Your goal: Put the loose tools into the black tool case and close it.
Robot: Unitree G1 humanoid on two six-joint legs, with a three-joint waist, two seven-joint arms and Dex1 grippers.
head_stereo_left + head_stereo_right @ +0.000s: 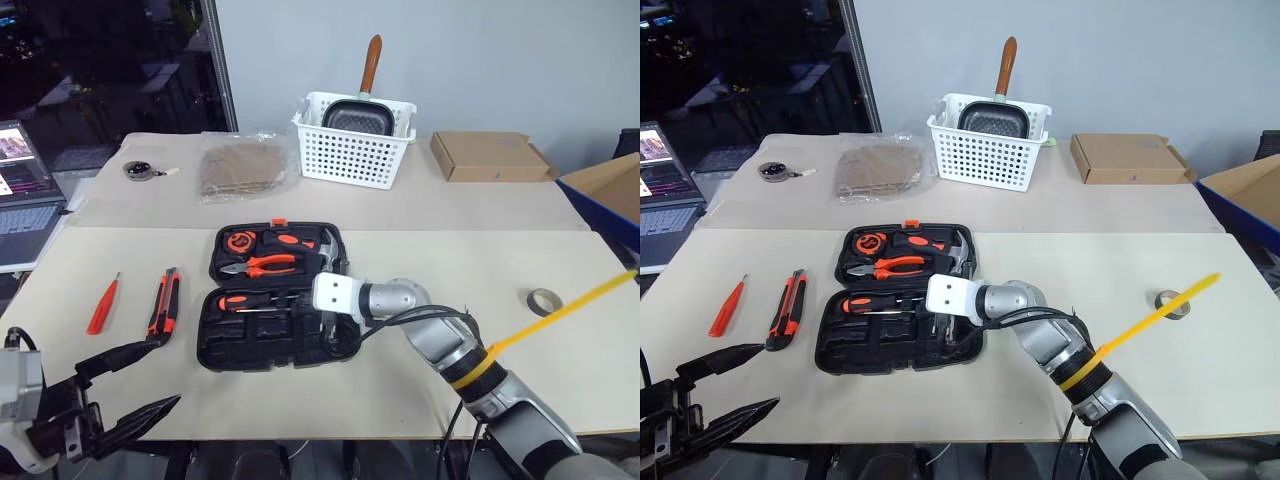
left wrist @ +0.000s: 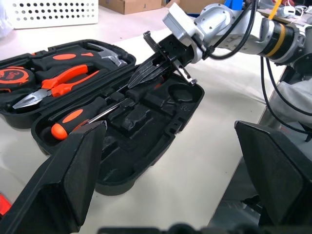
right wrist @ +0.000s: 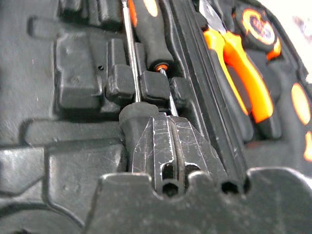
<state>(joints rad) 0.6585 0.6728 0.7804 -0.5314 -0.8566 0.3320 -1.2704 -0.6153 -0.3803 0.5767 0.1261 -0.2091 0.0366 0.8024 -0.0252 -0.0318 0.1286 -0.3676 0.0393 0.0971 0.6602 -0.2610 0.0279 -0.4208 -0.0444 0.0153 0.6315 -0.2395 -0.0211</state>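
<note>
The black tool case (image 1: 222, 352) lies open in the middle of the table. Two black-and-orange screwdrivers (image 2: 73, 123) rest side by side in its near half. My right gripper (image 2: 133, 81) is shut with nothing between its fingers, its tips down in that half right at the screwdriver shafts (image 3: 130, 58). An all-red screwdriver (image 1: 103, 305) and an orange-and-black utility knife (image 1: 165, 304) lie loose on the table left of the case. My left gripper (image 1: 170, 372) hangs open and empty near the table's front left edge, short of the knife.
Orange pliers (image 1: 262, 265), a hammer (image 1: 325, 252) and a tape measure (image 1: 239, 240) fill the case's far half. A white basket (image 1: 350, 158) with a pan, a cardboard box (image 1: 490, 157) and a plastic bag (image 1: 243, 170) stand at the back. A tape roll (image 1: 543, 300) lies right, a laptop (image 1: 22, 195) left.
</note>
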